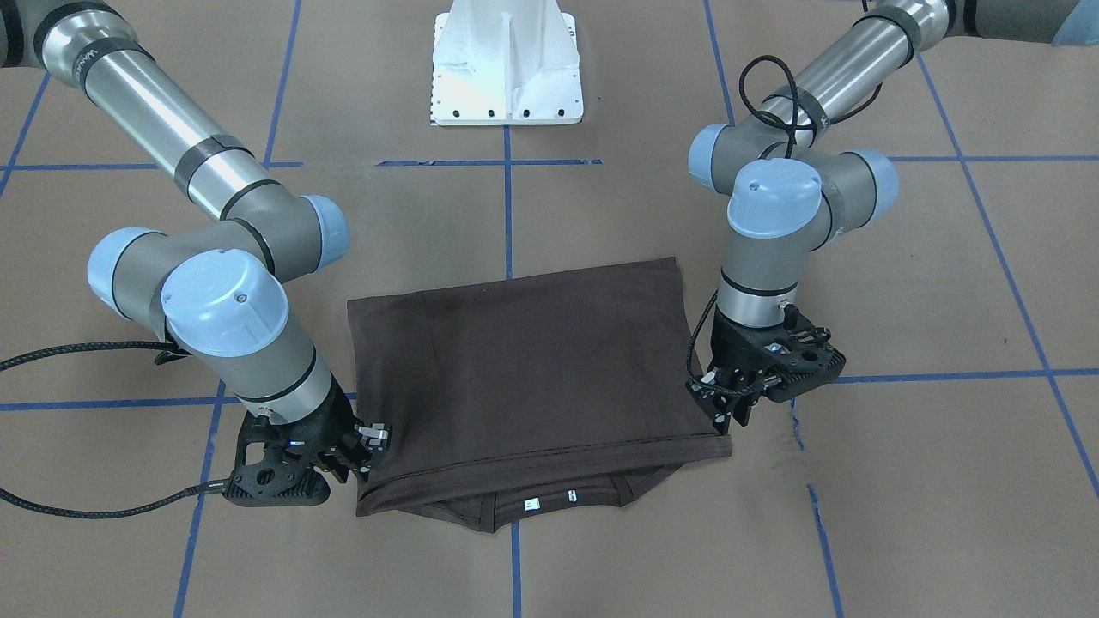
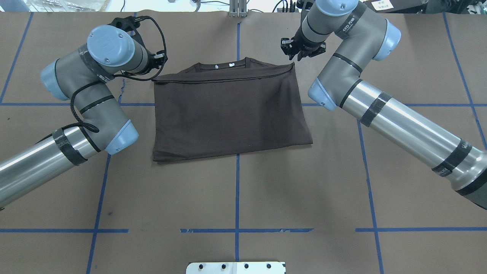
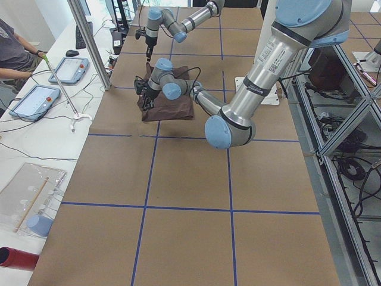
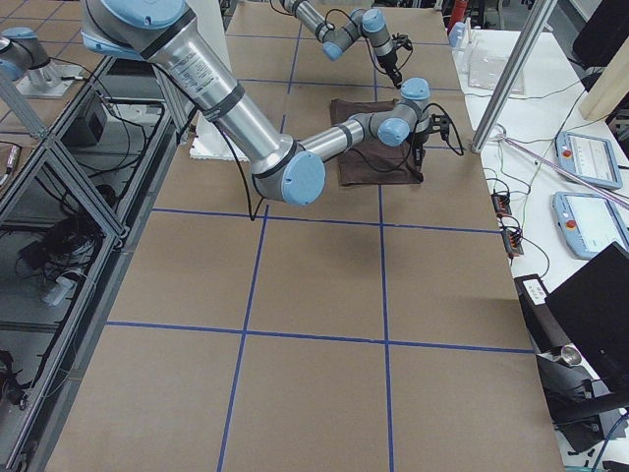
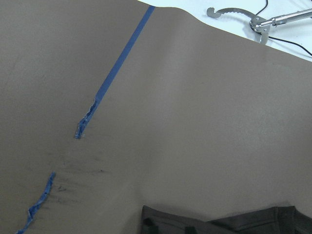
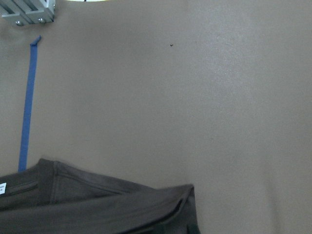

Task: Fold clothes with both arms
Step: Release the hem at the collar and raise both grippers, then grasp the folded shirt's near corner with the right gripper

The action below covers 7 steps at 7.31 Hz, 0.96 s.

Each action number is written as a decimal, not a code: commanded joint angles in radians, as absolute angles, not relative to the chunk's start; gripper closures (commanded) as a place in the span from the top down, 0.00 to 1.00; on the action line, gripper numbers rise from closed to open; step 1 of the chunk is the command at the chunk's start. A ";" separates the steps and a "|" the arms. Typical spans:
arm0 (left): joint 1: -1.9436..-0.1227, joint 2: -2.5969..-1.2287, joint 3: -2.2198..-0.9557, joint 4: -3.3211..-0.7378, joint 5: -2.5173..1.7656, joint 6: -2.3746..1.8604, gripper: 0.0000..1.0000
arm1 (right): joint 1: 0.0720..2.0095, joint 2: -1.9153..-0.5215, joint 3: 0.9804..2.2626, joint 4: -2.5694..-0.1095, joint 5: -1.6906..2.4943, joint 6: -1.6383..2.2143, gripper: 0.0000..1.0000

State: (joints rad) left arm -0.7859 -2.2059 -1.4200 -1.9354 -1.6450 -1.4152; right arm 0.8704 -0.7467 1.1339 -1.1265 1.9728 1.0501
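Bright, even overhead light — soft shadows on the brown paper-covered table, glare streaks along the silver-grey jointed right arm — focus sharp.

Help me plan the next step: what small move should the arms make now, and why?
Probably lift the left tool and right tool clear, releasing any grip: the T-shirt already lies folded, hem just short of the collar, a tool at each hem corner.

Brown table, gridded in blue tape, spreads around the left gripper and right gripper; beyond them, a white bench holds two tablets.
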 commanded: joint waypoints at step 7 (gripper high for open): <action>-0.785 -2.203 -1.591 -1.812 -1.690 -1.424 1.00 | 0.654 -1.124 1.582 -1.126 1.956 1.184 1.00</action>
State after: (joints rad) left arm -0.7856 -2.2039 -1.5687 -1.8334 -1.6901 -1.4222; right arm 0.7128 -1.1130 1.5724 -1.1259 1.9920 1.1750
